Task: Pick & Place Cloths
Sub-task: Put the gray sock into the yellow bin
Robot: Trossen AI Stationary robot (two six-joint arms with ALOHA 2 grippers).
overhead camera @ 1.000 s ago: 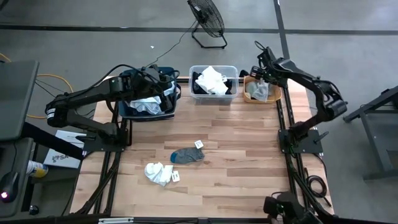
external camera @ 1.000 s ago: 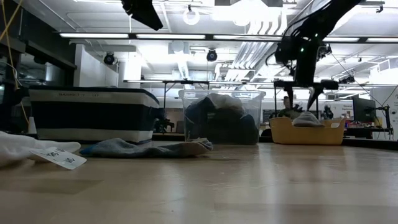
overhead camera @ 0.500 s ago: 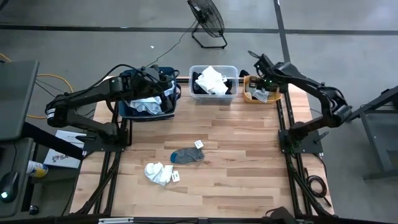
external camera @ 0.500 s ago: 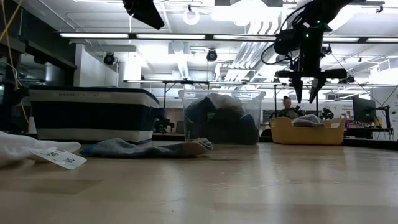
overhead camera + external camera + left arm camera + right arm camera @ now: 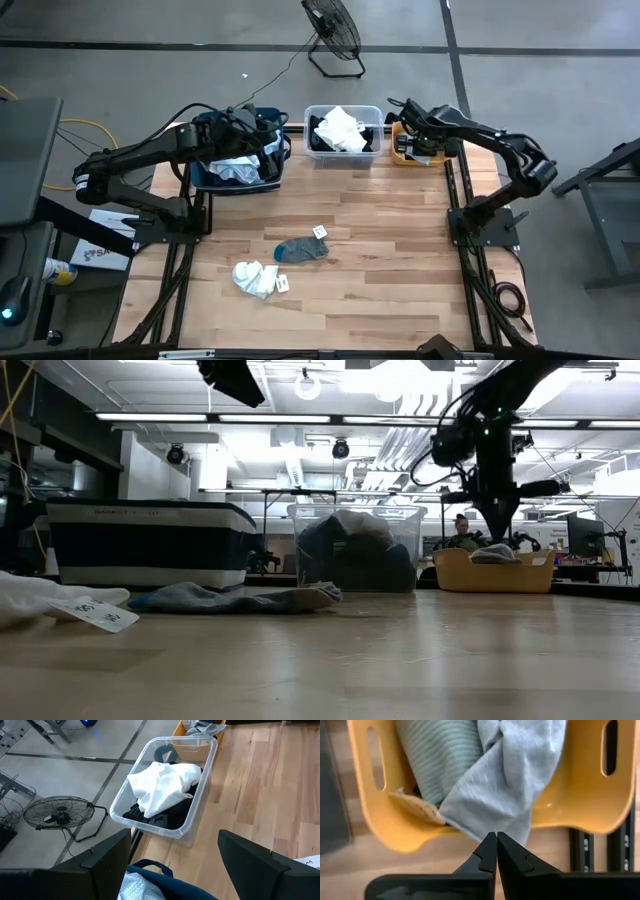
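Note:
My right gripper (image 5: 496, 836) hangs shut, fingers pointing down, just above the orange tub (image 5: 375, 822) at the table's far right (image 5: 415, 140). Nothing is between its fingers. Grey cloths (image 5: 510, 780) lie in that tub. My left gripper (image 5: 172, 865) stands open above the navy bin (image 5: 238, 172) at the far left, over a pale blue cloth (image 5: 142, 887). A white cloth (image 5: 162, 785) lies on dark ones in the clear tub (image 5: 345, 108). A grey-blue sock (image 5: 302, 249) and a white cloth (image 5: 255, 278) lie flat on the table.
The three containers stand in a row along the far edge; in the low view the clear tub (image 5: 355, 550) is between the navy bin (image 5: 150, 545) and the orange tub (image 5: 495, 572). Bare wood spreads around the two loose cloths. A floor fan (image 5: 333, 30) stands beyond the table.
My right gripper has shut over the orange tub with nothing between its fingers, and has shifted a little toward the table's near edge. The grey cloths stay in the tub.

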